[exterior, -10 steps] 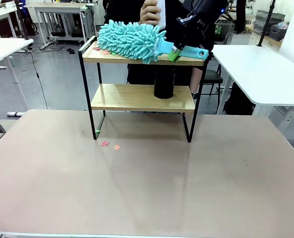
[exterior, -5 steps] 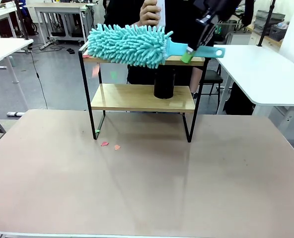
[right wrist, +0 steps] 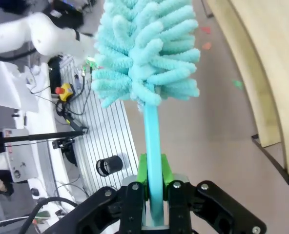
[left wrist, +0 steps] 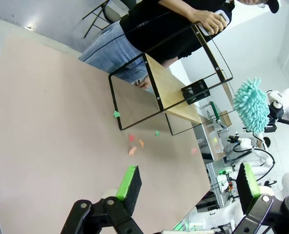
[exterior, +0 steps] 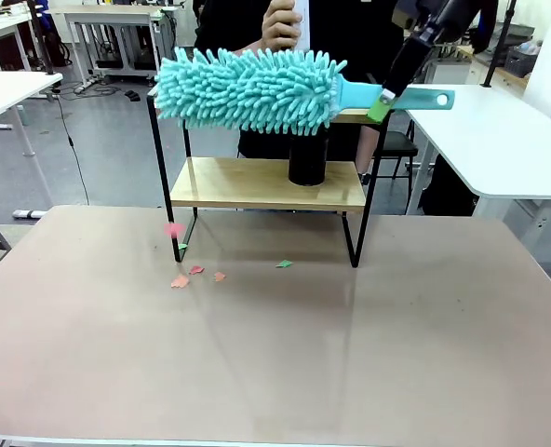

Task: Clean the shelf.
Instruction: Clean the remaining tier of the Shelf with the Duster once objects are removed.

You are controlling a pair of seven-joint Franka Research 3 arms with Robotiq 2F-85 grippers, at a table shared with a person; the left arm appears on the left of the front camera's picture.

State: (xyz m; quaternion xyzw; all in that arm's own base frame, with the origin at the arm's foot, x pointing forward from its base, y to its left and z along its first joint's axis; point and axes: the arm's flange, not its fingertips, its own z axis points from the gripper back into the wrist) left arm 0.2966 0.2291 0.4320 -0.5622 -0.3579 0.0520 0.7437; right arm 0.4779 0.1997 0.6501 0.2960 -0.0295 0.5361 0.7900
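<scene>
The shelf (exterior: pixel 248 182) stands far across the big table (exterior: pixel 350 354). A person's hand (exterior: pixel 280 28) holds a white object behind it. The right gripper (right wrist: pixel 153 181) pinches the duster (exterior: pixel 248 90) by its handle in front of the top board, seen close from its wrist. The left gripper (left wrist: pixel 188 183) is spread. The front view adds fallen paper bits (exterior: pixel 180 280).

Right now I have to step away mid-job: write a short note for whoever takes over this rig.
Right gripper: shut on the handle of the teal duster, held level at the top board of the shelf.
Left gripper: open, empty, above the tabletop.
Shelf: at the far middle of the tabletop, with a black cup on the lower board. A person's hand is behind the top.
Done: paper scraps lie on the tabletop by the front left leg.
Left: check the top board, hidden by the duster in the front view. The scraps probably need clearing.
</scene>
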